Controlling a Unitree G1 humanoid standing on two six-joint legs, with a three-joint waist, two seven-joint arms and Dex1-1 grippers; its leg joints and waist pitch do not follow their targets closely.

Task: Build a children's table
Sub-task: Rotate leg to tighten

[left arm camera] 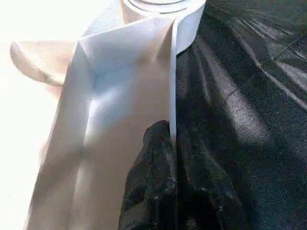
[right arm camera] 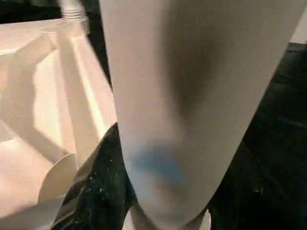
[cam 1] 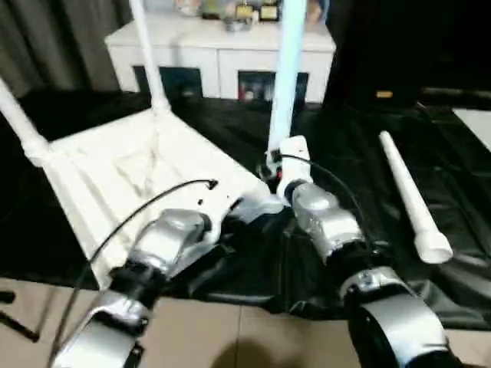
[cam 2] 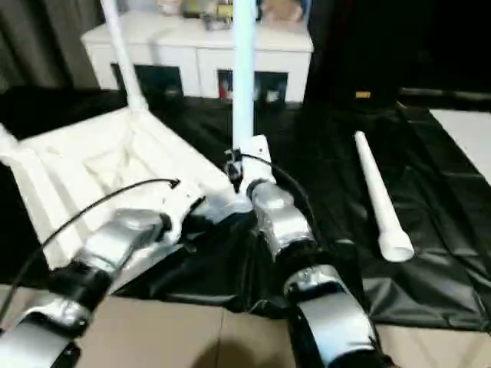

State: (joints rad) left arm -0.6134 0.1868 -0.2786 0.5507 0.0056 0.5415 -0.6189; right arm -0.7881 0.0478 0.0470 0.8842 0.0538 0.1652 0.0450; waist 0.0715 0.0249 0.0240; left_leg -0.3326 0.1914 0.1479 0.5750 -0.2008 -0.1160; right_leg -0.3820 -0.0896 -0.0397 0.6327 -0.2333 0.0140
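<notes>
Children's table top [cam 1: 138,172] lies upside down on the black surface [cam 1: 345,153], two legs up at its far and left corners. Your left claw [left arm camera: 171,143] is clenched on the near-right rim; your right claw [right arm camera: 144,191] grasps the upright third leg [cam 1: 288,69] at that corner socket. If you tilt the leg, it could jam or lift the top. Beside you on the right, the spare leg [cam 1: 410,199] lies well apart; a white cabinet [cam 1: 222,54] stands beyond.
</notes>
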